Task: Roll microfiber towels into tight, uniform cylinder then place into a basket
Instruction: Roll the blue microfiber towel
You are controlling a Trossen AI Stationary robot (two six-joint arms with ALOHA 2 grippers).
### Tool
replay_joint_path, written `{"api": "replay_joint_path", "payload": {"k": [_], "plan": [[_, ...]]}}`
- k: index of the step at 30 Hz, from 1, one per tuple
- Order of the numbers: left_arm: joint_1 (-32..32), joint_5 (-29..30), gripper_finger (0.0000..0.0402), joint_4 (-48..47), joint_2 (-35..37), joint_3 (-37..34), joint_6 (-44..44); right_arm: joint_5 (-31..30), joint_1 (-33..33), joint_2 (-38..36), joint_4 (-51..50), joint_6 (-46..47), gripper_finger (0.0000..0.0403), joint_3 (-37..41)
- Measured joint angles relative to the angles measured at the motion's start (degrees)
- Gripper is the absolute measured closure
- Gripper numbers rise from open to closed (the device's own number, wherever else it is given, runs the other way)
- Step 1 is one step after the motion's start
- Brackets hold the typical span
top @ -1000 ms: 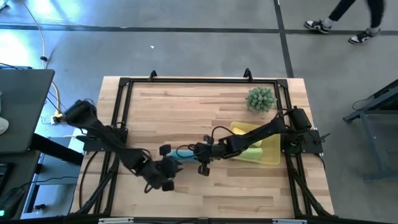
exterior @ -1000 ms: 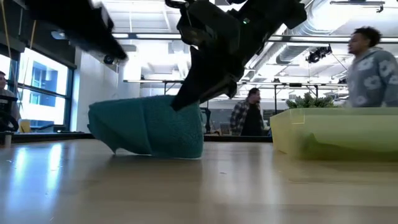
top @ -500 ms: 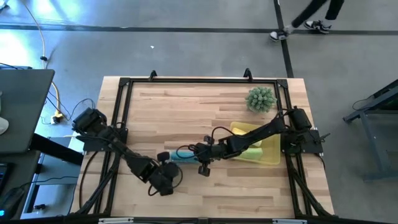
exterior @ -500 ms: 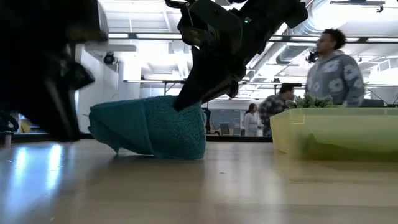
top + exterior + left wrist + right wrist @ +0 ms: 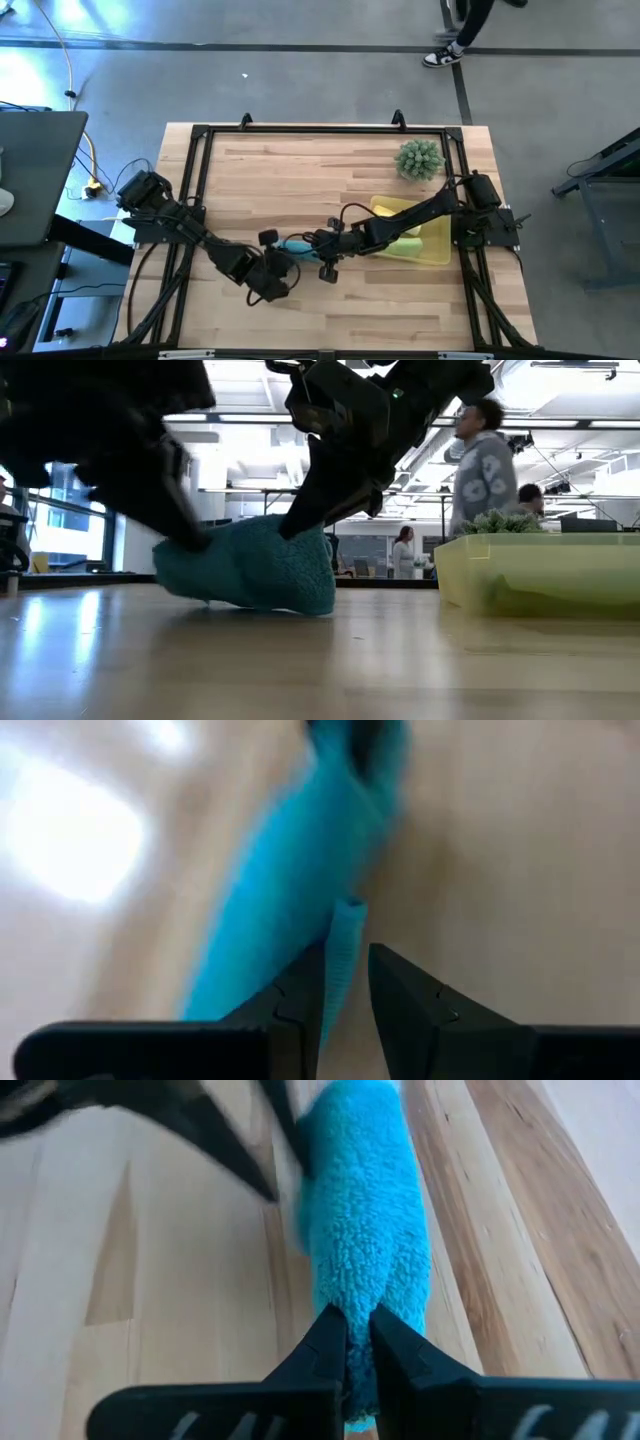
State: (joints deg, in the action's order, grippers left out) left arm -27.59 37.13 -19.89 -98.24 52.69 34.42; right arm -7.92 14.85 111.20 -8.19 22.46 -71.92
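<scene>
Clenched right gripper (image 5: pixel 358 1342) pins one end of my teal towel (image 5: pixel 362 1220) roll so it can't unwind; left gripper (image 5: pixel 347 982), part open, straddles the opposite flap, basket (image 5: pixel 437 247) behind right gripper.

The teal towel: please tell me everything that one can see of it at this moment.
The teal blue fluffy microfiber towel is rolled into a thick, somewhat loose cylinder lying on its side on the light wooden table, beside the translucent yellow plastic basket. The right pincer is shut on one end of the roll. The left pincer, still part open, has a thin edge of cloth between its fingers at the other end.
</scene>
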Motion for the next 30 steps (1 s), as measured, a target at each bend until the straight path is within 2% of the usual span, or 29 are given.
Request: {"api": "replay_joint_path", "payload": {"k": [3, 5, 9, 12, 18, 22, 30], "plan": [[0.4, -10.0, 0.0332, -0.5, 0.0, -0.2, 1.4, 0.0, 0.0, 0.0, -0.2, 0.0, 0.0403, 0.0], [-0.1, -12.2, 0.0332, -3.2, 0.0, -0.2, 2.4, 0.0, 0.0, 0.0, -0.2, -0.4, 0.0403, 0.0], [-0.8, -12.0, 0.0332, -13.3, 0.0, 0.0, 7.6, 0.0, 0.0, 0.0, -0.2, -0.5, 0.0403, 0.0], [-1.7, -9.8, 0.0332, -16.4, 0.7, 2.1, 8.9, 0.0, 0.0, 0.0, -0.3, -2.0, 0.0403, 0.0], [-4.0, -2.8, 0.0332, -16.4, 0.8, 8.5, 0.5, -0.6, -0.5, 0.0, -0.6, -3.5, 0.0403, 0.0], [-3.1, -2.2, 0.0328, -16.1, 0.2, 8.8, -4.3, -0.6, -0.6, 0.0, -0.6, -5.0, 0.0403, 0.0], [1.3, -0.8, 0.0262, -16.7, 0.2, 8.8, -4.6, 0.5, -0.6, 0.0, -1.5, -5.0, 0.0403, 0.0]]}}
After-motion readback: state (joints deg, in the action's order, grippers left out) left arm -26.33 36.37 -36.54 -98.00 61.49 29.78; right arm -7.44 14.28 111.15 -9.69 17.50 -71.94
